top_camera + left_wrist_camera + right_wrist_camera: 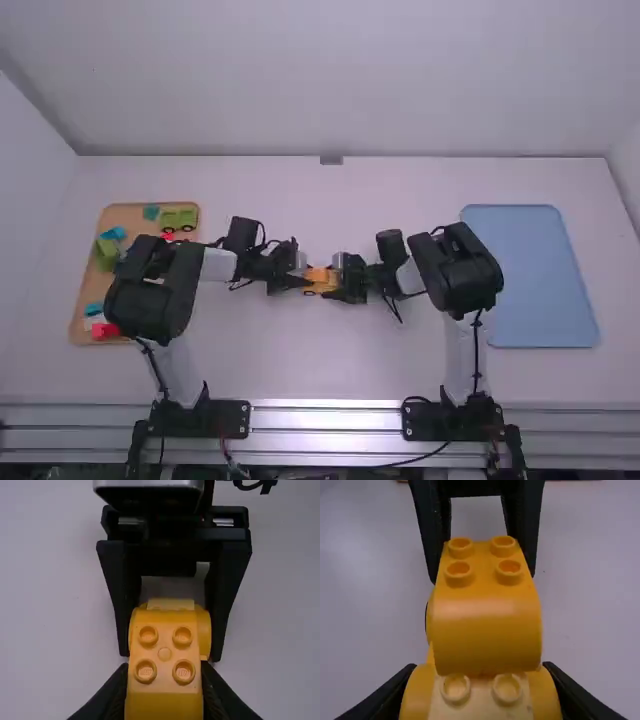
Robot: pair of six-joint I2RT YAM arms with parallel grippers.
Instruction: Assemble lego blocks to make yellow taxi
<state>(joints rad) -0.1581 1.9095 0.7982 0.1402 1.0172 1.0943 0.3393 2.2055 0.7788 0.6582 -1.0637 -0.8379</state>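
Held by left hand (302,281): yellow four-stud block (165,684), studs up, sides flanked by the fingers, closed only to block width. Held by right hand (342,280): yellow base (416,696), wider, with rounded sides, pinched between the fingers, likewise closed only to its width. Located between both hands, over the middle of the tabletop (290,370). Facing each other across the work, close together. Seen on the base, at the right hand: pale yellow piece (480,702), two studs showing, just beside the curved end of the four-stud block. Block touching base; cannot tell whether pressed fully down.

Well to the left of the left hand: wooden tray (77,320), partly under the left arm. On it: green toy vehicle (180,219) at the far side, teal block (151,212) just beside it, blue block (116,233) and green block (106,252) farther left, red block (105,331) at the near end. Well to the right of the right hand, beyond the right arm: light blue mat (535,280), flat on the tabletop.
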